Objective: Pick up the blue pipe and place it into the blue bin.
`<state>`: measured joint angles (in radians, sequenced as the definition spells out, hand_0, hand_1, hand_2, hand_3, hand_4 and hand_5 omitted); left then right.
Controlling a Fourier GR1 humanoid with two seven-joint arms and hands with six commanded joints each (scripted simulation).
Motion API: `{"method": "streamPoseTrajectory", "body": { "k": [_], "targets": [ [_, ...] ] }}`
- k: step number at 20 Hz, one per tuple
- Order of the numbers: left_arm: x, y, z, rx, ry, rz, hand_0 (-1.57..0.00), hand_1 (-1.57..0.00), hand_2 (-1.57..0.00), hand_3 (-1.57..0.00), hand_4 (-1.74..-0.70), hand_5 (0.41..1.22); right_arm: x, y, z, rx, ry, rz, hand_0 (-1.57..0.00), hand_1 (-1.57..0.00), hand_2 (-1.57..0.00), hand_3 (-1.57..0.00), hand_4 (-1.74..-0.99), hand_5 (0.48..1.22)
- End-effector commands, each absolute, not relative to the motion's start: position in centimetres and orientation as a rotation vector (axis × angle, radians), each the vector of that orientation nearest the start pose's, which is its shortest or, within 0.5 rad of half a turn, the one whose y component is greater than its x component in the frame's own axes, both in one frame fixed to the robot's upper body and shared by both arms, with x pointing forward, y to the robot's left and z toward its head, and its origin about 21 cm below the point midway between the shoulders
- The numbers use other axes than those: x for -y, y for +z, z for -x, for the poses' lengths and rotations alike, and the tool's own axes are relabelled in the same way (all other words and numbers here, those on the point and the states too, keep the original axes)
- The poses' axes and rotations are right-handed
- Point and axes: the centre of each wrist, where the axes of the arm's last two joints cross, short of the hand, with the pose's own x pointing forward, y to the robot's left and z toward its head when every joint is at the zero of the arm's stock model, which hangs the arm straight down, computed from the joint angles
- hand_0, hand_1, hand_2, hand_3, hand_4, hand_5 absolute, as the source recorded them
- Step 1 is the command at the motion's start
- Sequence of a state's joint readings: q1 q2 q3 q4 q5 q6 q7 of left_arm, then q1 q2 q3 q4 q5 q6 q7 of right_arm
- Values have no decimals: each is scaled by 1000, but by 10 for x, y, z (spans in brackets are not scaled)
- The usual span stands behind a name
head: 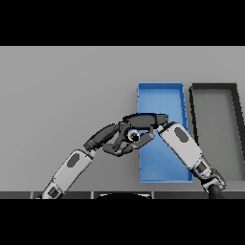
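Before me is the worktop (62, 86), a flat grey surface that fills my view from side to side and runs up to the far edge of what I can see. It is plain and matte, one even tone with no grain, seams or marks. The light on it is soft and even: no bright spots, no hard shadows, only a slight darkening close under the things that sit on it. Along my near edge the grey ends in a thin dark strip (72, 194) broken into short segments. No wall, floor or window shows anywhere in my view.
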<state>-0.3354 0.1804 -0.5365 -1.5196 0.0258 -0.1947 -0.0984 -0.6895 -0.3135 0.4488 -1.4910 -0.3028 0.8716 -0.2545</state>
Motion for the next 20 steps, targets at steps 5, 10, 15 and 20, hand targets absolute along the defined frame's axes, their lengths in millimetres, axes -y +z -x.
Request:
{"method": "streamPoseTrajectory", "body": {
  "k": [5, 10, 15, 20],
  "targets": [
    [-115, 49, -278, 1726, -872, 490, 1, 1, 1, 1, -825, 461, 121, 153, -337, 1699, 1453, -1146, -1571, -1571, -1571, -1571, -1499, 1221],
    [-115, 50, -278, 1728, -868, 486, 1, 1, 1, 1, -826, 466, 121, 153, -337, 1710, 1459, -1146, -1571, -1571, -1571, -1571, -1499, 1221],
    [-116, 50, -279, 1729, -864, 480, 1, 1, 1, 1, -828, 470, 121, 153, -337, 1720, 1464, -1147, -1571, -1571, -1571, -1351, -1548, 1221],
    [-116, 50, -279, 1732, -861, 479, 1, 1, 1, 1, -826, 475, 121, 153, -337, 1729, 1464, -1153, -1571, -1571, -1571, -693, -1653, 1205]
  ]
}}
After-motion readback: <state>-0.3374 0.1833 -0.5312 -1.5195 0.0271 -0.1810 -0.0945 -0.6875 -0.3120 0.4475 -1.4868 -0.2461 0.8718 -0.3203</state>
